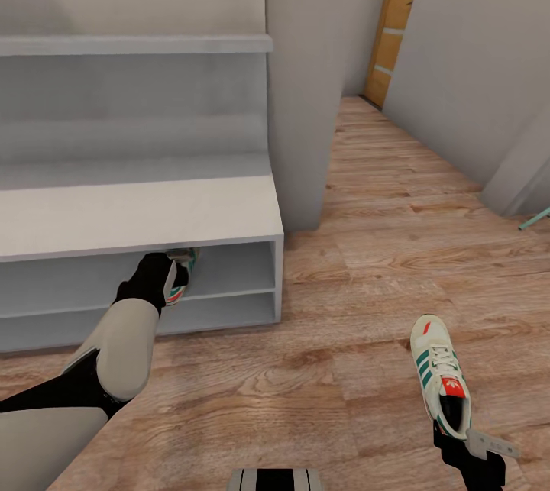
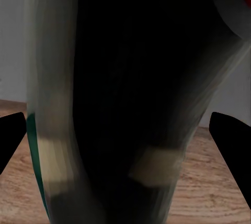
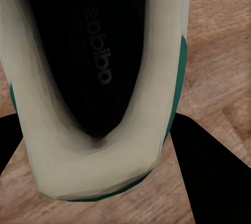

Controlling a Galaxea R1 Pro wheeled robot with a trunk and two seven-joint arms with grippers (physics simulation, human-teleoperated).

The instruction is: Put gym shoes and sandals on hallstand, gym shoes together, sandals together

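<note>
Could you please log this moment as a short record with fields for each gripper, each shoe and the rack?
left gripper: shut on left shoe, at the rack's upper low shelf
left shoe: held at the shelf opening
right gripper: shut on right shoe's heel
right shoe: over the floor, right of the rack
rack: bench top bare where visible
sandals: none logged

The left arm stretches forward and down, its pale forearm angled toward the hallstand (image 1: 229, 292), black wrist leading. The left gripper (image 1: 174, 277) reaches into the upper open shelf, closed around a gym shoe (image 1: 182, 269); in the left wrist view the dark fingers (image 2: 11, 140) flank the shoe's body. The right gripper (image 1: 462, 445) sits low at the robot's right, pinching the heel of the second gym shoe (image 1: 441, 376), fingers (image 3: 209, 177) either side of it.
</note>
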